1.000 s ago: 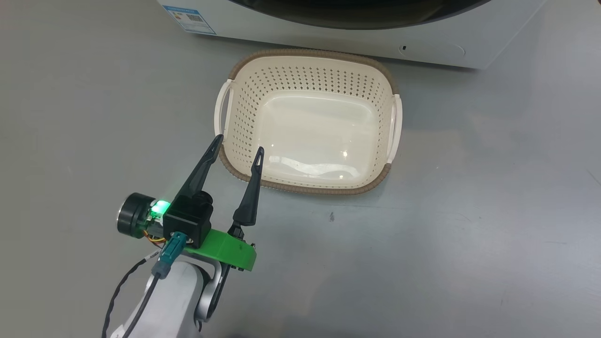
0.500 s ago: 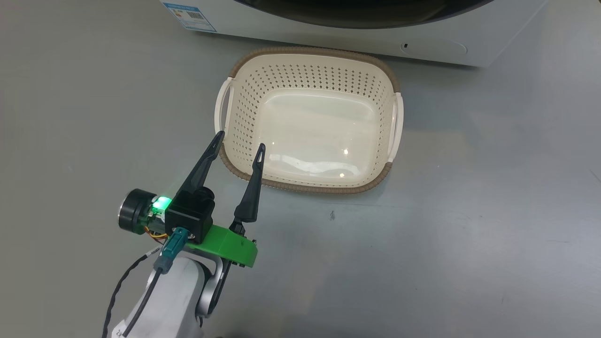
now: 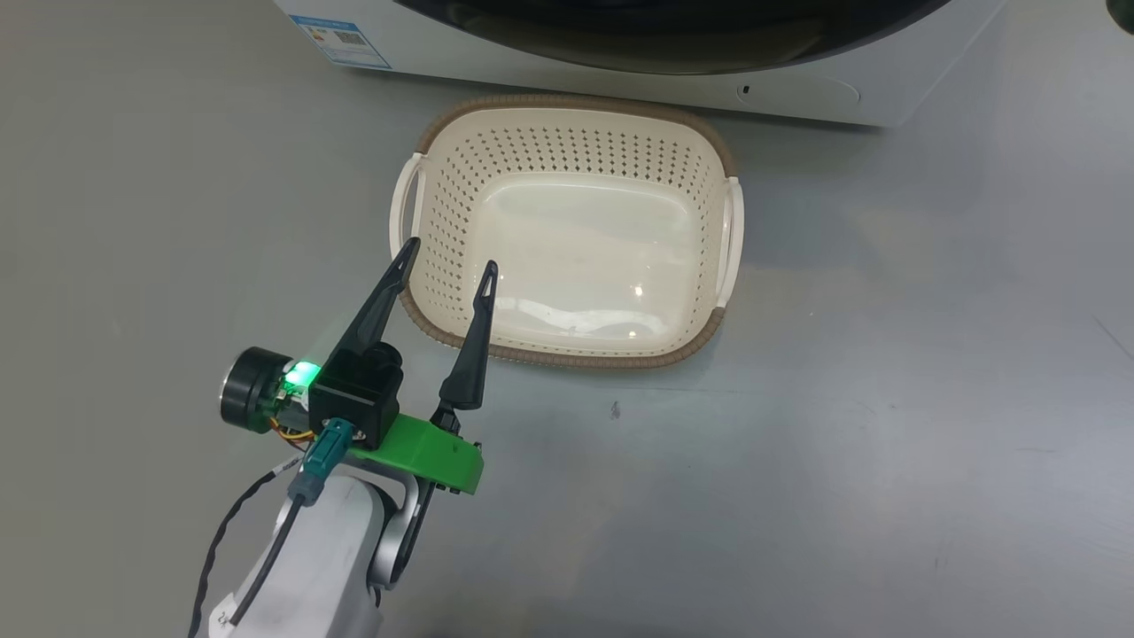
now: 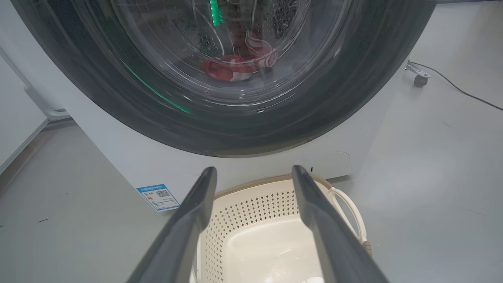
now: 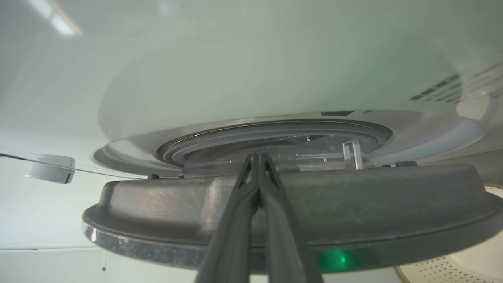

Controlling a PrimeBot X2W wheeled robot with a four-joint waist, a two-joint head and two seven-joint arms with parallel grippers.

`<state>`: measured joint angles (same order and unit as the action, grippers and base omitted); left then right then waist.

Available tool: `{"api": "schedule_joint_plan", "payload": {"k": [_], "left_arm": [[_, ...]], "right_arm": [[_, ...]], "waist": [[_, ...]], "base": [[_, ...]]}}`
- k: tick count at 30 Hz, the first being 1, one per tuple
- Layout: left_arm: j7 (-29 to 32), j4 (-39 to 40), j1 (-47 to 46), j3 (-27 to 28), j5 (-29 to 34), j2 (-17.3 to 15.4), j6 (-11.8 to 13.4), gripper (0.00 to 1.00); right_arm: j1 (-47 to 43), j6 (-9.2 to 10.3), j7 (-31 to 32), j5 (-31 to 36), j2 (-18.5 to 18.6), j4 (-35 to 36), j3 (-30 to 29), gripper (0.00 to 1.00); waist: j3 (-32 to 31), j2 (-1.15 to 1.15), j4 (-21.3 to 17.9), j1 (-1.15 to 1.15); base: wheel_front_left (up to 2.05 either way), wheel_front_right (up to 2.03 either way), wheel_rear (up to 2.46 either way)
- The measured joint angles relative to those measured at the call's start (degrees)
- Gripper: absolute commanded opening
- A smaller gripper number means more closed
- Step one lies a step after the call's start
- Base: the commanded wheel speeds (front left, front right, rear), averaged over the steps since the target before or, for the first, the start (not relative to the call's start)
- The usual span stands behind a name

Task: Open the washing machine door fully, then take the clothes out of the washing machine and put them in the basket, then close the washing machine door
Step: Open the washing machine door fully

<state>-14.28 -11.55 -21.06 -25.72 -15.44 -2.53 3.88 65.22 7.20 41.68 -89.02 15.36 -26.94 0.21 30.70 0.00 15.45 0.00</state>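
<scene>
**Progress.** The first step is under way and is judged incomplete. In the right wrist view the washing machine door (image 5: 353, 204) stands off the white front of the washing machine (image 3: 886, 80). A gap shows between them, and the door's glass bowl bulges toward the opening. The door appears partly open, not fully. The right gripper (image 5: 257, 157) has its fingers pressed together, tips meeting at the door's inner edge near the centre of that view. Contact with the door cannot be confirmed.

**Outstanding.** The door is to be swung fully open, the load moved to the basket, and the door closed. None of the load has been moved.

**Containers.**
- **Drum:** The red clothes (image 4: 230, 68) lie inside, seen through the glass at 12 o'clock in the left wrist view. The number of garments cannot be determined.
- **Basket (image 3: 567, 146):** It is cream, perforated and brown-rimmed, and sits on the grey floor (image 3: 886, 399) just in front of the machine. In the head view it is at centre, with the machine at 12 o'clock. It holds nothing, and its glossy bottom is bare.

**Left gripper (image 3: 451, 255).** It is at 7 o'clock in the head view, with fingers spread apart and holding nothing. The tips are over the basket's corner at 8 o'clock.

**Other.** A blue sticker (image 3: 341, 40) is on the machine front at 11 o'clock.
</scene>
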Motion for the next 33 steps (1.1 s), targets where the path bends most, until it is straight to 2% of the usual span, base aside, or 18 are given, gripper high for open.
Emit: {"api": "schedule_joint_plan", "payload": {"k": [16, 18, 33], "left_arm": [[-0.01, -0.27, -0.11, 0.82, 0.02, 0.18, 0.01, 1.00], [-0.01, -0.51, -0.10, 0.83, 0.10, 0.18, 0.01, 1.00], [-0.18, -1.87, 1.13, 0.81, 0.63, 0.18, 0.01, 1.00]], "right_arm": [[-4.43, -0.80, 5.53, -2.47, 0.19, 0.81, 0.91, 0.00], [-5.40, -1.57, 5.87, -2.76, 0.10, 0.88, 0.92, 0.00], [-12.79, -3.05, 8.71, -3.76, -1.31, 1.52, 2.19, 0.00]], "waist": [[-2.19, 0.00, -1.53, -0.01], [-2.56, 0.00, -1.65, -0.01], [-6.99, 0.00, -2.59, -0.01]], "base": [[0.00, 0.00, 0.00], [0.00, 0.00, 0.00], [0.00, 0.00, 0.00]]}}
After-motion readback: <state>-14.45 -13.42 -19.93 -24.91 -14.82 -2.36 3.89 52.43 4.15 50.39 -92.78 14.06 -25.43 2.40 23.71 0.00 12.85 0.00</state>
